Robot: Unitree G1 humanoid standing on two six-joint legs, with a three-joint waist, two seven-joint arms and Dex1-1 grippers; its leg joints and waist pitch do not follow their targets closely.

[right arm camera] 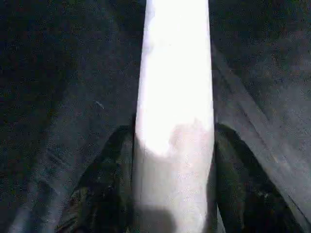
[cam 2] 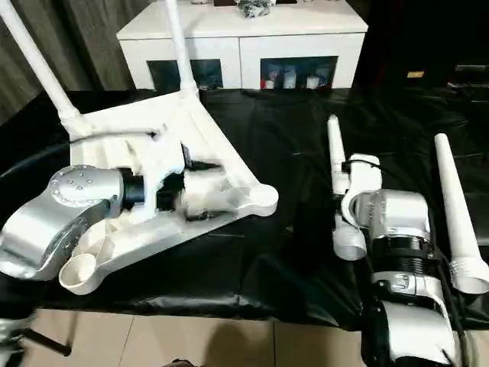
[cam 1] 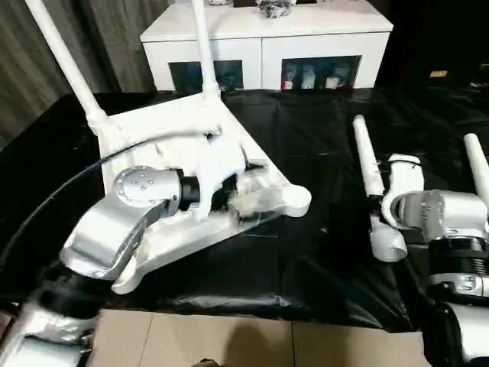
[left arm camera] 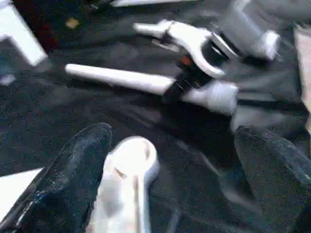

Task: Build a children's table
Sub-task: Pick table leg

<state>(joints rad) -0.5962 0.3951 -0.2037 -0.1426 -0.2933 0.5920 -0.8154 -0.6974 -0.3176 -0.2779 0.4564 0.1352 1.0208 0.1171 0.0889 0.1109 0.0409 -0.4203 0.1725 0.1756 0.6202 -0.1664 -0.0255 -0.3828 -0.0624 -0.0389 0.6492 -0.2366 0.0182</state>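
1. Lying upside down on the black-covered surface [cam 2: 290,252], the table top [cam 2: 206,130] has its ribbed underside facing up, which in my judgement leaves the corner sockets open to take legs.
2. Two fitted legs [cam 1: 65,57] rise from its far corners; the near corner socket [cam 2: 76,274] and the socket [left arm camera: 133,155] at the corner facing the right arm look empty.
3. The left tool [left arm camera: 170,184] hovers over that corner, one of its fingers [left arm camera: 68,179] just beside the socket and its fingers wide apart, holding nothing; it is probably there to steady the top.
4. A loose leg [cam 2: 340,191] lies on the surface to the right of the top, well apart from it, wide end toward the robot.
5. The right tool [right arm camera: 172,189] straddles this leg, its fingers [right arm camera: 104,189] on either side of it and close against it; I cannot tell whether they have clamped it.
6. Another loose leg [cam 2: 457,218] lies further right, untouched.
7. A white cabinet [cam 1: 267,46] stands behind the surface.
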